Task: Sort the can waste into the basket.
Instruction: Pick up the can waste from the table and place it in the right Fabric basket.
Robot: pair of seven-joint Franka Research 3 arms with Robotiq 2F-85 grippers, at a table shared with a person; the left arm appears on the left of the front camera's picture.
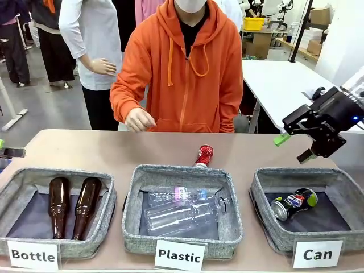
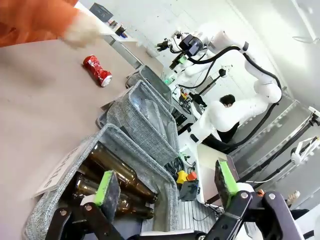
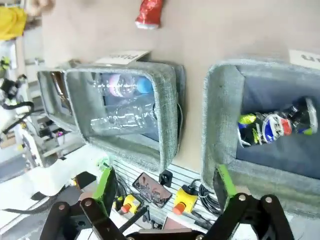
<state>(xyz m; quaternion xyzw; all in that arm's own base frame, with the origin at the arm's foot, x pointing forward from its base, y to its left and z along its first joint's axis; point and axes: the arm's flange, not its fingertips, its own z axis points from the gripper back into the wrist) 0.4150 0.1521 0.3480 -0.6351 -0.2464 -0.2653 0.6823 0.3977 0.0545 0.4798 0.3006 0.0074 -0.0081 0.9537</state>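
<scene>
A dented black Pepsi can, its blue-red logo showing, lies on its side on the dark base of the grey woven Can basket at the right of the worktop. A crushed red can lies on the bare worktop just beyond the far rim of the middle Plastic basket, which holds clear plastic bottles. The right gripper hovers over the Can basket, spread wide and empty. The left gripper, likewise released with nothing between its green pads, hangs over the Bottle basket and its two brown glass bottles. A person in an orange hoodie holds a hand at the far edge.
</scene>
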